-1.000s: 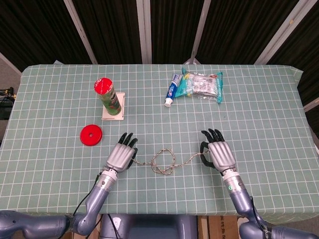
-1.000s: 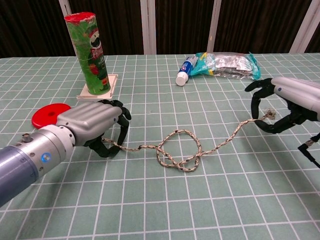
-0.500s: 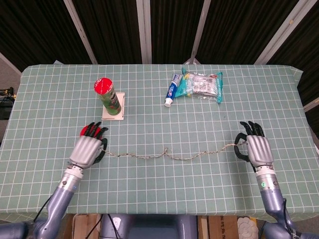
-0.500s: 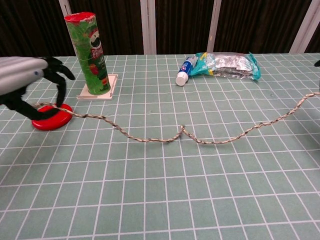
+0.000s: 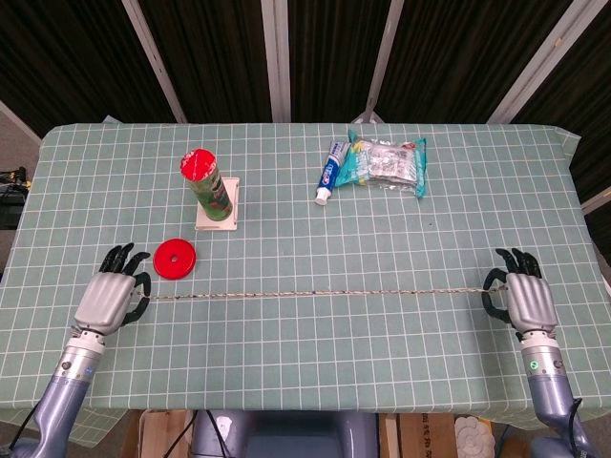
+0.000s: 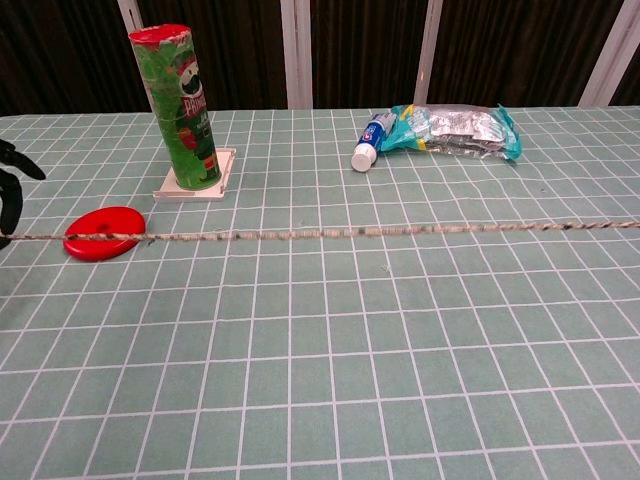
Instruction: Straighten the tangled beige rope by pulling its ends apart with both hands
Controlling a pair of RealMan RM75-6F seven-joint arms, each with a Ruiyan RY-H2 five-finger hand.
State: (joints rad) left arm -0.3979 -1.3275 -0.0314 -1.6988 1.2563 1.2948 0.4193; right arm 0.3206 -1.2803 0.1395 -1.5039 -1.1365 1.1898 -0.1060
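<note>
Tension is to be held evenly: the beige rope [image 5: 315,293] is pinched at its ends by the left hand [image 5: 107,297] and right hand [image 5: 527,298]. Between them it looks straight, so further pull should be gentle.

— How many of each on the table?
— One beige rope [image 5: 315,293], one chips can [image 5: 209,184], one red lid [image 5: 175,259], one toothpaste tube [image 5: 329,173], one snack bag [image 5: 387,163].
— Hands?
— Two: left hand [image 5: 107,299], right hand [image 5: 529,301].

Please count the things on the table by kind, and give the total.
Rope: 1
Chips can: 1
Red lid: 1
Coaster under the can: 1
Toothpaste tube: 1
Snack bag: 1
Total: 6
</note>
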